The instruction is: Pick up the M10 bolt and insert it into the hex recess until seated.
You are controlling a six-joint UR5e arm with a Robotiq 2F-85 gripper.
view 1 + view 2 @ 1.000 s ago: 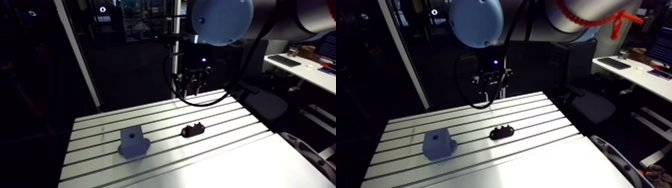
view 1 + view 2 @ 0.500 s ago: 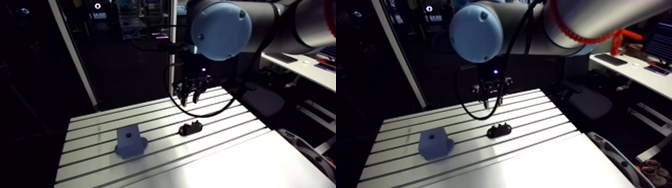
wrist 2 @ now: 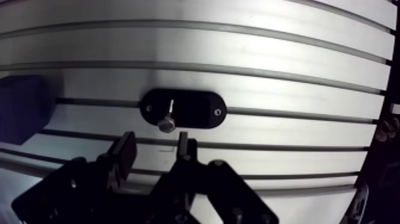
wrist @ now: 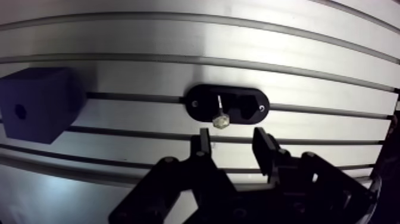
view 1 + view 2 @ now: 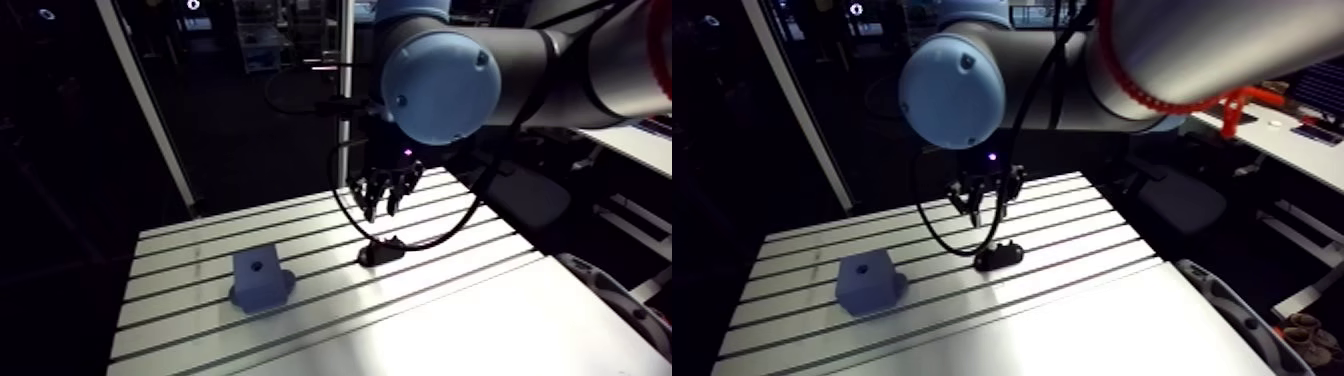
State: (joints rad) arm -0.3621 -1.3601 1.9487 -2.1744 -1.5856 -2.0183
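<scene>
Currently your gripper hangs spread and empty. Centre it over the bolt in the holder, mid-tabletop, and descend squarely before closing.

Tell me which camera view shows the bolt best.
The wrist view. There the bolt shows clearly, shank and head, standing upright in the black holder just ahead of the open gripper. In the arm view only that holder shows, as a small dark shape on the table; the bolt cannot be made out.
</scene>
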